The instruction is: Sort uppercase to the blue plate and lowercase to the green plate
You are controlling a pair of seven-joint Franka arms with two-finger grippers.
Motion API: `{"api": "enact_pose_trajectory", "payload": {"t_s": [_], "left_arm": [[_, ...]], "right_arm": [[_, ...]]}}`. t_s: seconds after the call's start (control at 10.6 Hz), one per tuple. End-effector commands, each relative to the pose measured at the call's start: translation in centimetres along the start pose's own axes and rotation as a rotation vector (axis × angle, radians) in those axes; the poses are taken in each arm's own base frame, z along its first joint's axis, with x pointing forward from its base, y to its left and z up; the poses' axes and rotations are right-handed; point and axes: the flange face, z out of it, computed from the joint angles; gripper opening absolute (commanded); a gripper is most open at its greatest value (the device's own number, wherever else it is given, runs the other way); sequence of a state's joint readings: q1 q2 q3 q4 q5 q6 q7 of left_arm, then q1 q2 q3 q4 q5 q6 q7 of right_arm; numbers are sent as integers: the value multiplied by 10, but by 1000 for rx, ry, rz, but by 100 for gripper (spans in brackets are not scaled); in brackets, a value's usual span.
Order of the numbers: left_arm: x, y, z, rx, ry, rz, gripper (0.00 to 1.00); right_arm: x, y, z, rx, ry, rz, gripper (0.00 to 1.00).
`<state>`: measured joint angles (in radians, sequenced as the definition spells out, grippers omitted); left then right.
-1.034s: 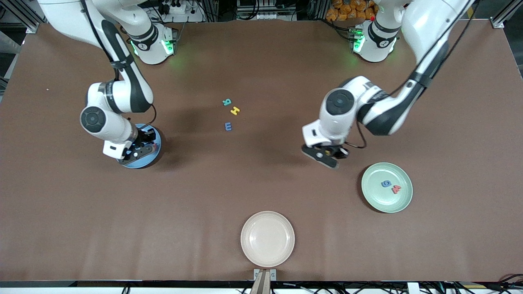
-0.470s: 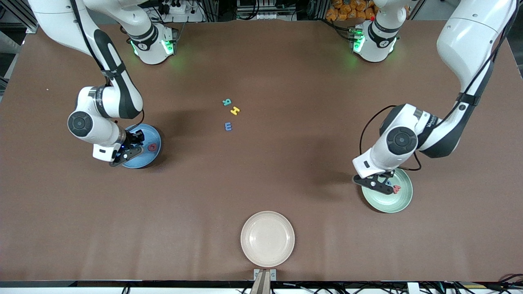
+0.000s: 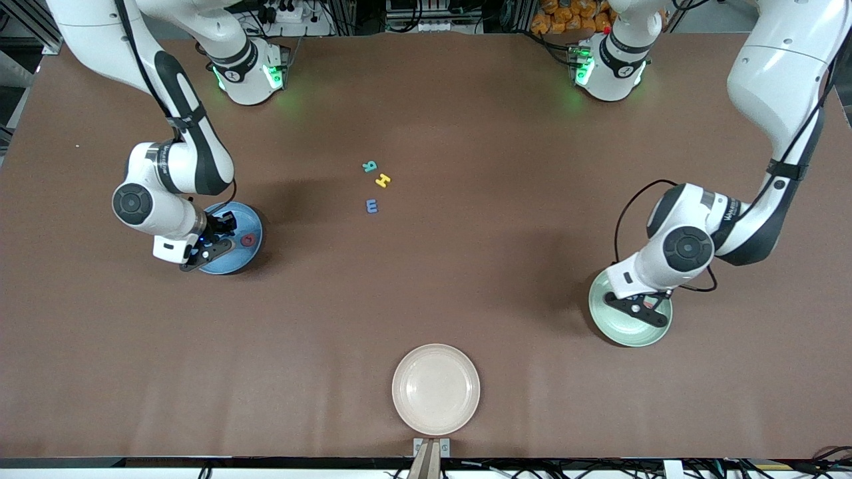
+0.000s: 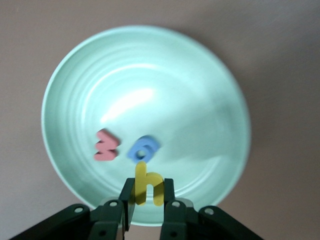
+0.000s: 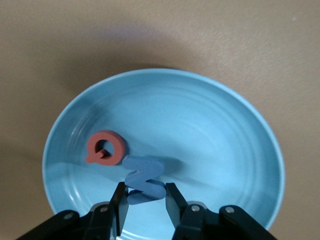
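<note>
My left gripper (image 3: 642,307) hangs over the pale green plate (image 3: 626,334), shut on a small yellow h (image 4: 147,184) held upright between its jaws. In the green plate (image 4: 150,75) lie a red w (image 4: 106,146) and a blue g (image 4: 143,149). My right gripper (image 3: 210,249) is over the blue plate (image 3: 257,223), shut on a blue zigzag letter (image 5: 144,182). A red Q (image 5: 104,148) lies in the blue plate (image 5: 210,130). A teal R (image 3: 369,166), a yellow H (image 3: 383,179) and another blue letter (image 3: 372,207) lie mid-table.
A cream plate (image 3: 436,389) sits near the table edge closest to the front camera, with nothing in it. Both arm bases stand along the edge farthest from that camera. Bare brown tabletop lies between the plates and the loose letters.
The left arm has swung from the middle of the table to over the green plate, carrying the yellow h. The right gripper shifted slightly over the blue plate, uncovering the red Q.
</note>
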<state>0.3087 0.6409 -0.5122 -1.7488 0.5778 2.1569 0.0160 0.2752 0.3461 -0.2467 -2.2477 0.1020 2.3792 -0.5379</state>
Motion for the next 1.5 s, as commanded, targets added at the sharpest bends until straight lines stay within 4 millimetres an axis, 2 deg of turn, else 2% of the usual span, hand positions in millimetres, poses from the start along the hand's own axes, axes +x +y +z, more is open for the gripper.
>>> {"api": "enact_pose_trajectory", "payload": {"t_s": [0.0, 0.09, 0.19, 0.38, 0.47, 0.56, 0.75, 0.94, 1.13, 1.22, 1.41], "left_arm": [[6, -4, 7, -27, -3, 13, 33], [6, -4, 11, -30, -7, 12, 35], [6, -4, 11, -31, -8, 13, 44], [5, -6, 14, -32, -12, 12, 50], [5, -5, 14, -31, -11, 11, 52], [7, -2, 9, -26, -6, 11, 52], [14, 10, -1, -22, 8, 20, 51], [24, 40, -16, -9, 19, 50, 45], [31, 74, -31, -12, 20, 34, 43], [35, 92, -35, -27, 18, 24, 43], [40, 128, -47, -55, 21, -29, 43]], "right_arm": [[0, -8, 2, 62, 9, 34, 31], [1, -10, 3, 66, 7, 31, 34], [1, -10, 3, 66, 7, 33, 43], [3, -15, 4, 85, 16, 52, 46], [6, -26, 6, 118, 10, 58, 63], [9, -29, 4, 128, 13, 64, 69], [18, -37, -6, 153, -16, 111, 68], [36, -69, -23, 177, -53, 210, 68], [47, -105, -28, 172, -56, 300, 68], [50, -121, -31, 165, -60, 351, 68], [48, -167, -31, 143, -8, 402, 69]]}}
